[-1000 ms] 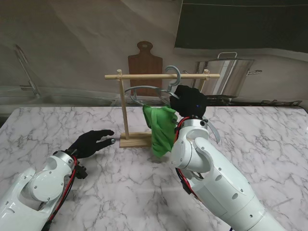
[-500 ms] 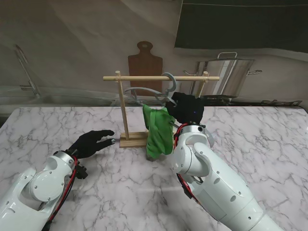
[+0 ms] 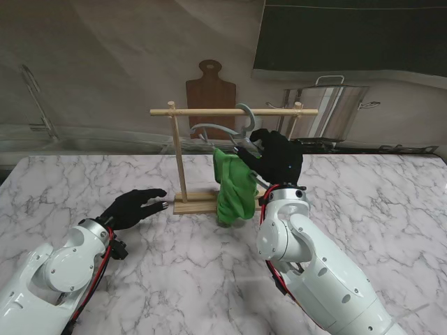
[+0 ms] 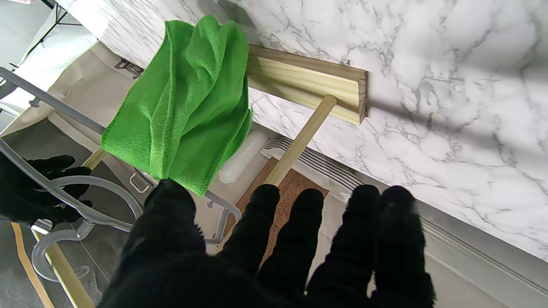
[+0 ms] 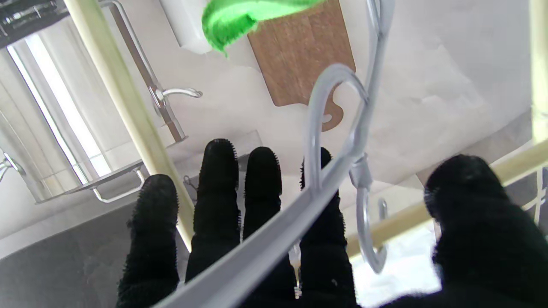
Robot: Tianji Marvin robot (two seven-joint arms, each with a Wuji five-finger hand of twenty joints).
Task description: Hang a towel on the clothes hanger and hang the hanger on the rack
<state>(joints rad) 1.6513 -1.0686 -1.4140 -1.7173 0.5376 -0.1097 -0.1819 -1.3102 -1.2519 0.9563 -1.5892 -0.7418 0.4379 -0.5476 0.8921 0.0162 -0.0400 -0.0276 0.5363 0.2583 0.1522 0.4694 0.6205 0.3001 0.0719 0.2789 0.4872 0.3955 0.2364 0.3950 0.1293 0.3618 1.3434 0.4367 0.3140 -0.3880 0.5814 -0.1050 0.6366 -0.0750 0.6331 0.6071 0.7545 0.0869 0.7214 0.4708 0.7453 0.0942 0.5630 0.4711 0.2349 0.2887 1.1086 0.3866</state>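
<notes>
Resting across right hand [image 3: 279, 159]: hanger [image 3: 222, 134]

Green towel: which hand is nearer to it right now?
Right. The right hand is up by the rack rail, on the hanger that carries the green towel, right beside the cloth. The left hand sits low over the table, well off to the left.

Glossy white rounded arm shells; black fuzzy left hand [image 3: 133, 207], right hand [image 3: 279, 157]; red-black cables ran at joints.
</notes>
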